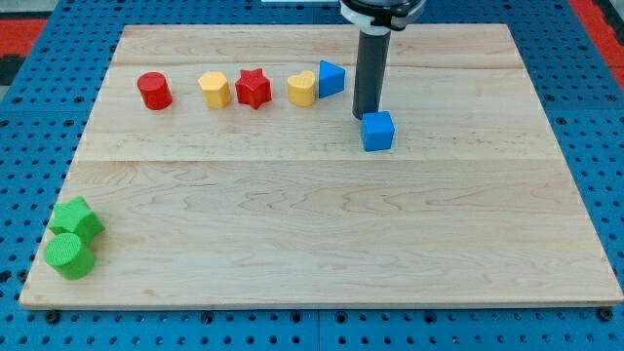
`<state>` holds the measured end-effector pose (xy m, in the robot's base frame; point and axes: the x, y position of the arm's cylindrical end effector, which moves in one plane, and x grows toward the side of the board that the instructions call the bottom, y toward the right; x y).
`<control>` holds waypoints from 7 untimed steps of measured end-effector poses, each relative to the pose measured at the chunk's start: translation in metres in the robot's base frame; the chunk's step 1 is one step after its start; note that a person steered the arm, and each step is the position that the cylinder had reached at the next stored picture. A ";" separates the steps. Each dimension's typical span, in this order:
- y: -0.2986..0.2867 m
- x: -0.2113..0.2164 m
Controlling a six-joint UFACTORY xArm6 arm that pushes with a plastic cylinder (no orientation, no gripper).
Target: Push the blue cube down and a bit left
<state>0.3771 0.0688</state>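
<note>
The blue cube (pixel 377 131) sits on the wooden board (pixel 322 234), right of centre in the upper half. My tip (pixel 365 116) is the lower end of the dark rod, which comes down from the view's top. The tip stands just above and slightly left of the cube, touching or nearly touching its upper-left corner.
A row lies along the upper left: red cylinder (pixel 154 91), yellow hexagonal block (pixel 214 89), red star (pixel 253 88), yellow heart-like block (pixel 302 88), blue triangular block (pixel 331 78). Two green blocks (pixel 73 237) sit at the bottom-left corner. Blue pegboard (pixel 39 117) surrounds the board.
</note>
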 end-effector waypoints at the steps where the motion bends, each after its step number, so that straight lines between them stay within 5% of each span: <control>1: 0.022 0.031; 4: 0.079 0.077; 6: -0.079 0.085; 7: -0.073 0.093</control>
<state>0.4705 -0.0042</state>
